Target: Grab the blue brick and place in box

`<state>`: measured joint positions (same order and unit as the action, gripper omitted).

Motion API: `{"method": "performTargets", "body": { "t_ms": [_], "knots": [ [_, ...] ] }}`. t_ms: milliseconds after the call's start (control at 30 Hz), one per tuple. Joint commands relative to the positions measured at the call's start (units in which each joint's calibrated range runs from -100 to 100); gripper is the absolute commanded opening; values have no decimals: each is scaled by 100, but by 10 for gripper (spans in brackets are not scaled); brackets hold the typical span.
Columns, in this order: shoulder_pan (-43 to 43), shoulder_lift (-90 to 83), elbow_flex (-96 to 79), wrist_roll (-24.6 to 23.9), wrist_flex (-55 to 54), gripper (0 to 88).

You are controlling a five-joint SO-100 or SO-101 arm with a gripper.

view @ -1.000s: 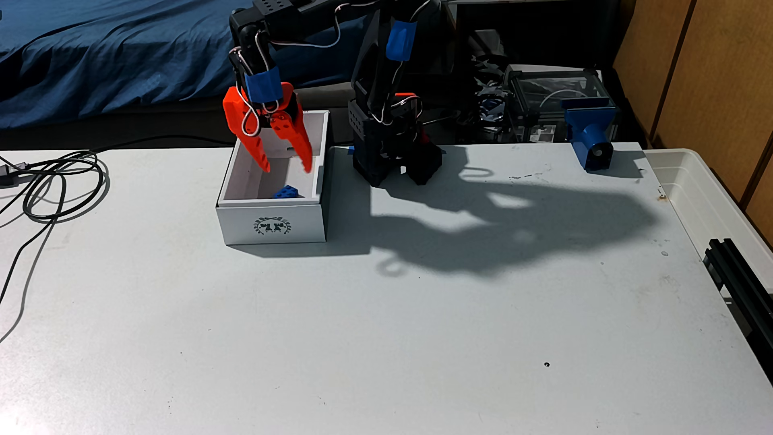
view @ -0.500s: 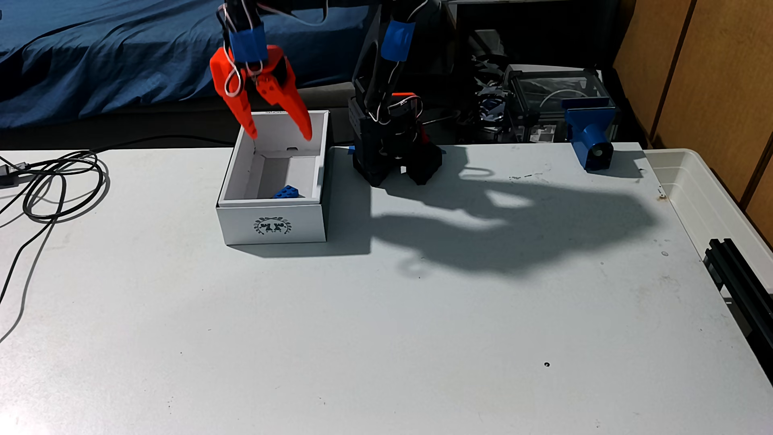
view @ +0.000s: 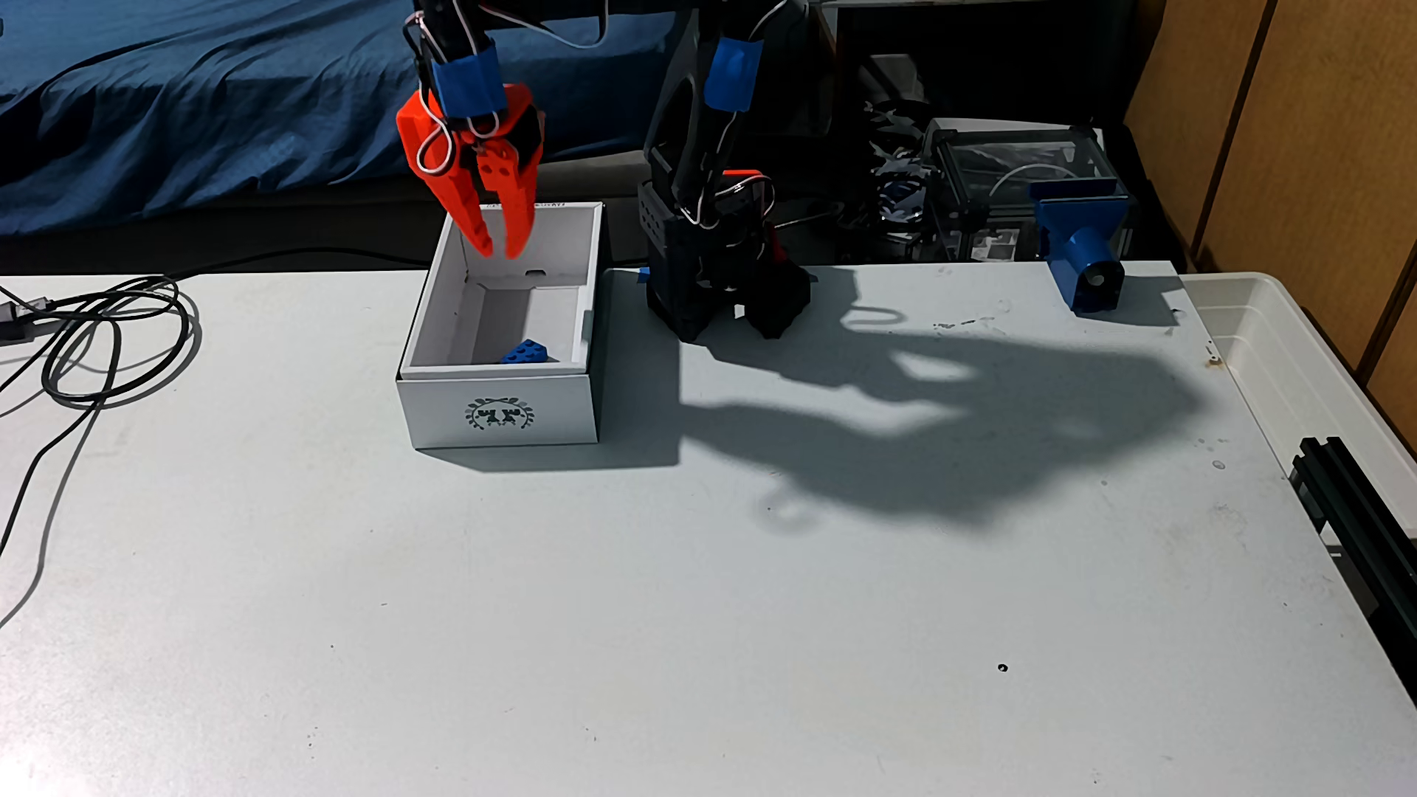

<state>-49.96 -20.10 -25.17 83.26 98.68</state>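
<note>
The blue brick (view: 525, 352) lies tilted on the floor of the white box (view: 498, 410), near its front wall and towards the right. The box stands on the table with a black wreath emblem on the side facing the fixed view. My orange gripper (view: 500, 249) hangs above the box's far left corner, pointing down, clear of the brick. Its fingers are drawn almost together, with nothing between them.
The black arm base (view: 721, 283) stands just right of the box. A tangle of dark cables (view: 115, 337) lies at the left edge. A blue lens device (view: 1081, 245), a translucent tub (view: 1296, 368) and a black rail (view: 1357, 506) sit at the right.
The gripper rose out of the box with its fingers spread, then closed them almost together and shifted slightly right. The brick stayed where it lay in the box.
</note>
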Motion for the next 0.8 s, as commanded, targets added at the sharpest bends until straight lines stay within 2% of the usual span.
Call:
{"method": "performTargets", "body": {
  "t_ms": [0, 300, 767],
  "knots": [
    [502, -159, -65, -436, 63, 7],
    [2106, -91, -119, -1778, 37, 8],
    [4053, -66, -110, -3262, 2, 9]
  ]
}}
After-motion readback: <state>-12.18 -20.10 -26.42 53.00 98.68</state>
